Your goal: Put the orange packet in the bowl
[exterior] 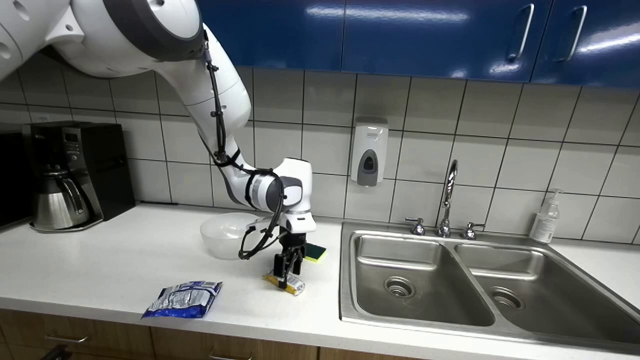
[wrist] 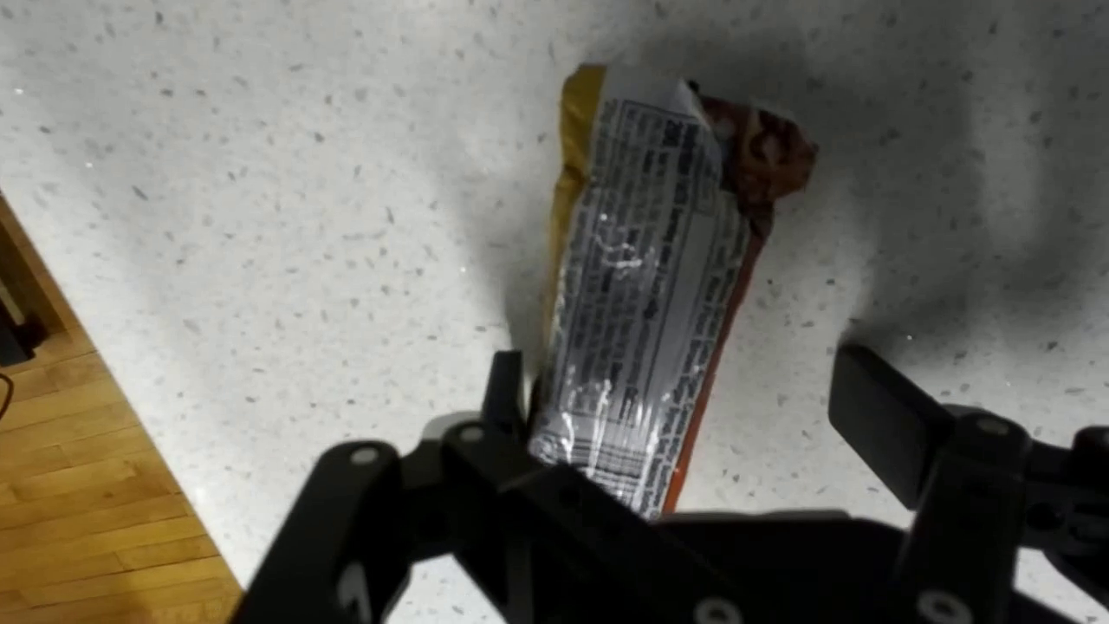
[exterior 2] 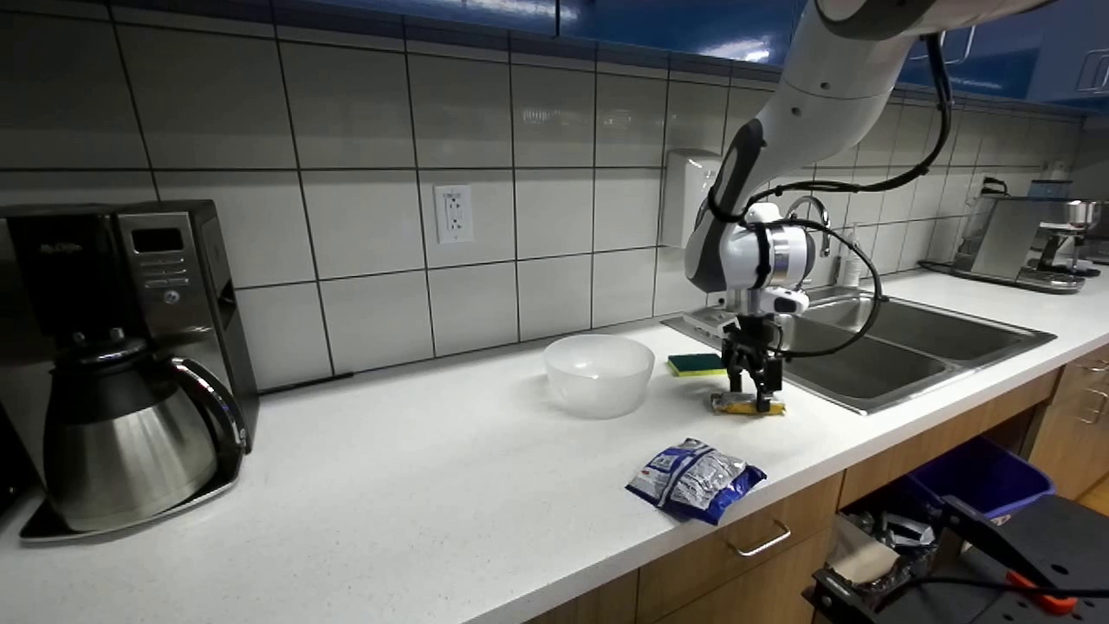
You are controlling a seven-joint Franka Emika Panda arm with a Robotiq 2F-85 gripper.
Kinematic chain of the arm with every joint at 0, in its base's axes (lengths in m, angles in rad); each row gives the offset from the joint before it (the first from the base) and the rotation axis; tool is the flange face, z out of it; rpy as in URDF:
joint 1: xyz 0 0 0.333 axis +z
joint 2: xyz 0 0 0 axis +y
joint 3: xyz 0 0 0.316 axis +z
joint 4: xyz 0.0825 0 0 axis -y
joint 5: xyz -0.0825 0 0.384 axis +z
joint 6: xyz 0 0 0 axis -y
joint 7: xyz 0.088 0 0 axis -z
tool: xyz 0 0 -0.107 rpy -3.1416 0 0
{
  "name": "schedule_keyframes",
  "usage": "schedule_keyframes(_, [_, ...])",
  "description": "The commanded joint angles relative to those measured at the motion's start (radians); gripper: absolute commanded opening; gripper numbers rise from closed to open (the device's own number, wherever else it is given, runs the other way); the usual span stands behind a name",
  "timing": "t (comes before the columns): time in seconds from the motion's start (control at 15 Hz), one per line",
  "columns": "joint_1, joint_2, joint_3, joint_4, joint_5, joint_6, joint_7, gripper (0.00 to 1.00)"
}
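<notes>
The orange packet lies flat on the counter, with a printed silver-grey face and yellow and orange edges. It shows in both exterior views (exterior: pixel 296 285) (exterior 2: pixel 735 406) and in the wrist view (wrist: pixel 645 295). My gripper (exterior: pixel 290 279) is open, low over the packet; it also shows in an exterior view (exterior 2: pixel 749 400) and in the wrist view (wrist: pixel 684 390). In the wrist view one finger is close against the packet's yellow side; the other stands apart from its orange side. The translucent whitish bowl (exterior: pixel 222 242) (exterior 2: pixel 598 381) stands nearby on the counter, out of the wrist view.
A blue-and-white crinkly bag (exterior: pixel 185 300) (exterior 2: pixel 697 481) lies near the counter's front edge. A green and yellow sponge (exterior: pixel 314 252) (exterior 2: pixel 696 365) lies behind the gripper. A double steel sink (exterior: pixel 347 280) is beside it. A coffee maker (exterior: pixel 102 165) stands at the counter's far end.
</notes>
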Motion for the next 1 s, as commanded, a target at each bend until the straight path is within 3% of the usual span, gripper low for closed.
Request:
schedule_keyframes(0.0, [0.008,0.004,-0.007,-0.004,-0.010,0.025,0.001,0.58])
schedule_keyframes(0.33, [0.020,-0.017,-0.018,-0.023,-0.022,0.036,0.003,0.20])
schedule_keyframes(0.93, [0.085,-0.126,-0.075,-0.102,-0.115,0.031,-0.002,0.19])
